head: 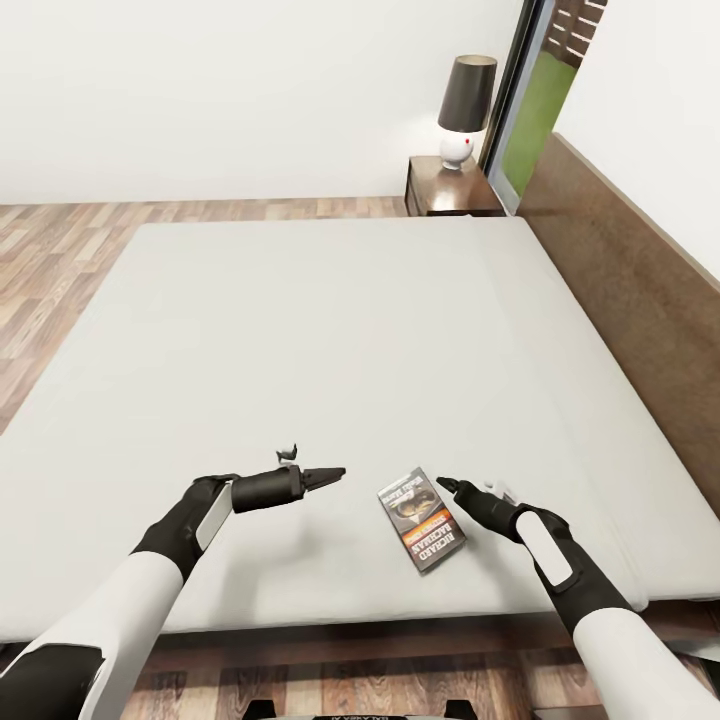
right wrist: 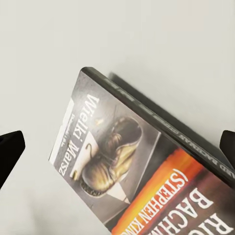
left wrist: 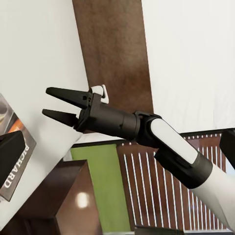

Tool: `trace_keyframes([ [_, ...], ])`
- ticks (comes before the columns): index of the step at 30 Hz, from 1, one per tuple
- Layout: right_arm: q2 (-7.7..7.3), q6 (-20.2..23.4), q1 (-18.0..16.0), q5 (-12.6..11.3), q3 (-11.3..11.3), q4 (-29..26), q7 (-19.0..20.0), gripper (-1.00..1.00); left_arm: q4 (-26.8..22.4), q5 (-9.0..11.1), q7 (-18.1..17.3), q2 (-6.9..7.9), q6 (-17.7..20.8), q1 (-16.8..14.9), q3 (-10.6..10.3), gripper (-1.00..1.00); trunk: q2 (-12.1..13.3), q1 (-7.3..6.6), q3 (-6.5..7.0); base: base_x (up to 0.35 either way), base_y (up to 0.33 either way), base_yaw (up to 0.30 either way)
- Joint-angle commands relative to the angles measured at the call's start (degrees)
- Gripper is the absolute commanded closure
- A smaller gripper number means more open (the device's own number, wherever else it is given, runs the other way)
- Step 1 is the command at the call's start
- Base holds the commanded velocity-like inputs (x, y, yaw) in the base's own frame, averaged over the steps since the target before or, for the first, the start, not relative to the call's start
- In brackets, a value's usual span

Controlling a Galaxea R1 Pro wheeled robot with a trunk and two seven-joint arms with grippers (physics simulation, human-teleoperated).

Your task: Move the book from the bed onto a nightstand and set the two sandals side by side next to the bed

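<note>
Head view: book lies flat on bed between spread right pincer and left pincer, its gape unclear.

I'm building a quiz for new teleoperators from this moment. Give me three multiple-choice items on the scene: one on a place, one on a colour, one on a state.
1. Where does the book lie?
A. on the nightstand
B. on the mattress, between the two hands
C. on the floor

2. What colour is the lamp's shade?
A. dark
B. white
C. blue

3. How is the right hand?
A. shut on the book
B. shut, empty
C. open, empty

Key: 1 B, it rests flat near the bed's front edge; 2 A, dark shade over a white base; 3 C, the left wrist view shows its fingers spread with nothing between.
</note>
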Motion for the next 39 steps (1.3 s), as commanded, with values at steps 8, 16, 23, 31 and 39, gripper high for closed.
trace_keyframes([
  [8, -0.05, 0.1, -0.02, -0.08, 0.11, -0.03, 0.04, -1.0, 0.0, 0.45, 0.0, 0.07, 0.56, -0.03, -0.29, -1.0, -0.03, 0.0, -0.03, 0.0, 0.004, 0.0],
  [16, -0.05, 0.08, -0.02, -0.07, 0.11, -0.03, 0.05, -1.0, 0.0, 0.45, -0.08, 0.08, 0.63, -0.03, -0.29, -1.0, -1.23, 0.66, -0.57, 0.0, 0.0, 0.0],
  [23, -0.05, 0.07, -0.02, -0.07, 0.11, -0.03, 0.09, -1.0, 0.0, 0.45, -0.09, 0.1, 0.63, -0.03, -0.29, -1.0, -1.63, 0.88, -0.75, 0.0, 0.0, 0.0],
  [31, -0.05, 0.07, -0.02, -0.07, 0.11, -0.04, 0.05, -1.0, 0.0, 0.45, -0.09, 0.1, 0.64, -0.03, -0.29, -1.0, -4.04, 2.2, -1.83, 0.0, 0.0, 0.0],
  [39, -0.05, 0.07, -0.02, -0.07, 0.11, -0.04, 0.04, -1.0, 0.0, 0.45, -0.09, 0.14, 0.61, -0.03, -0.29, -1.0, -4.04, 2.2, -1.83, 0.0, 0.0, 0.0],
])
